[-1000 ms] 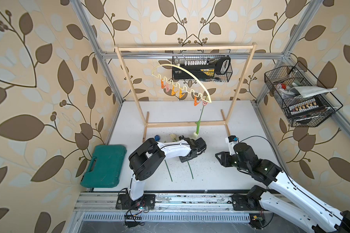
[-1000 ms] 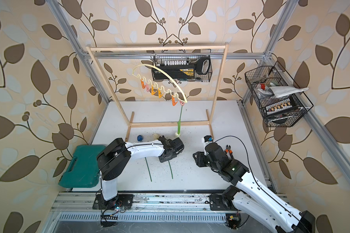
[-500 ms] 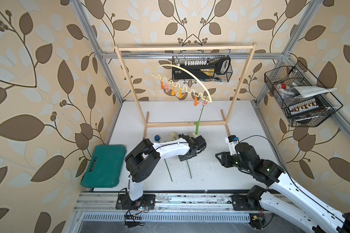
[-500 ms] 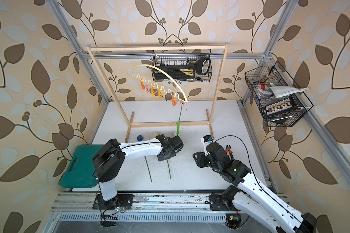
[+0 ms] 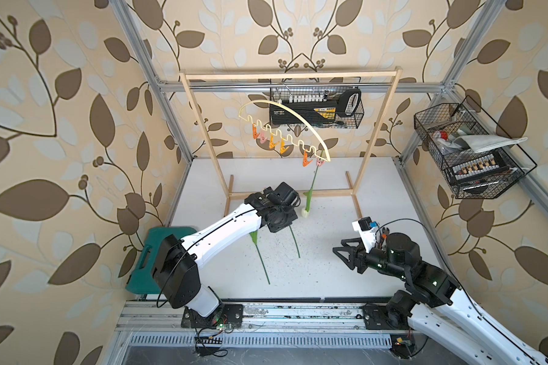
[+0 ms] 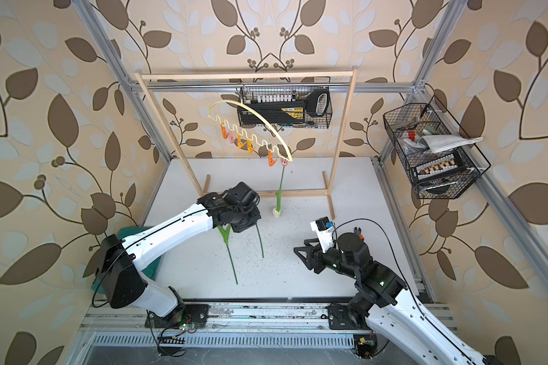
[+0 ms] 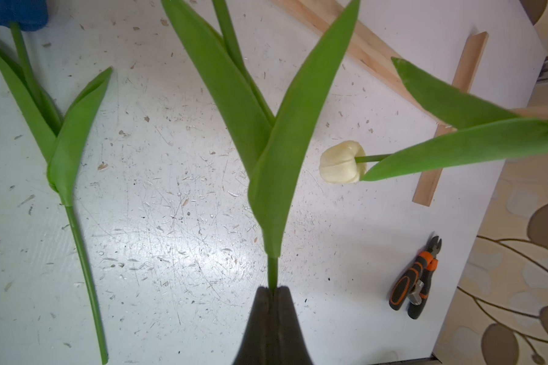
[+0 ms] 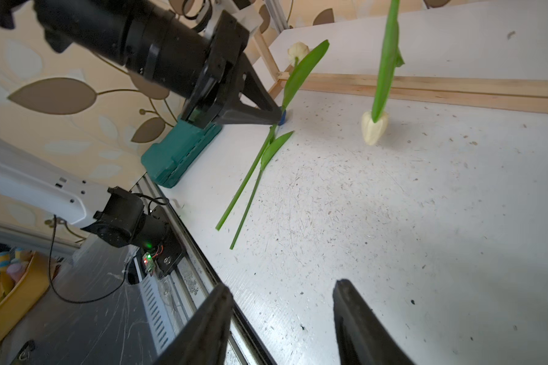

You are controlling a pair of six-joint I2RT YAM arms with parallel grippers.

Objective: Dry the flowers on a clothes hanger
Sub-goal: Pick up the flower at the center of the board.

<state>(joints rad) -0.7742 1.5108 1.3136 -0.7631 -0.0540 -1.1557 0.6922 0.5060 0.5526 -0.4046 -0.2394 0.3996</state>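
Quick rundown of where the flowers are. One cream tulip (image 5: 309,192) is already up on the clothes hanger (image 5: 267,101). It's clipped by the stem tip in the pink peg (image 5: 319,162) at the hanger's right end. Its long axis is pretty much vertical, with the head pointing straight down, close over the table (image 5: 329,189). I can't tell if the head actually touches.

The left gripper (image 7: 273,289) has its jaws clamped tight on the bare stem of the second cream tulip (image 7: 266,158), just below where the two leaves split. That one runs front to back. Its cut end points at the front rail and its head (image 8: 298,50) points toward the foot of the wooden rack (image 5: 377,126). The leaves look tilted up off the table.

The blue tulip (image 7: 72,151) lies flat on the table just beside the held one, on its left and roughly parallel. Its head points back toward the rack, though the left arm hides it in both top views. Its stem end points toward the front rail.

The right gripper (image 8: 280,286) hovers over the right front part of the table, well apart from all three flowers. Its jaws are apart with nothing in them, and they point across toward the left arm.

Other stuff: a green case (image 5: 149,252) at the left front edge, and orange-and-black cutters (image 7: 415,281) near the right edge.
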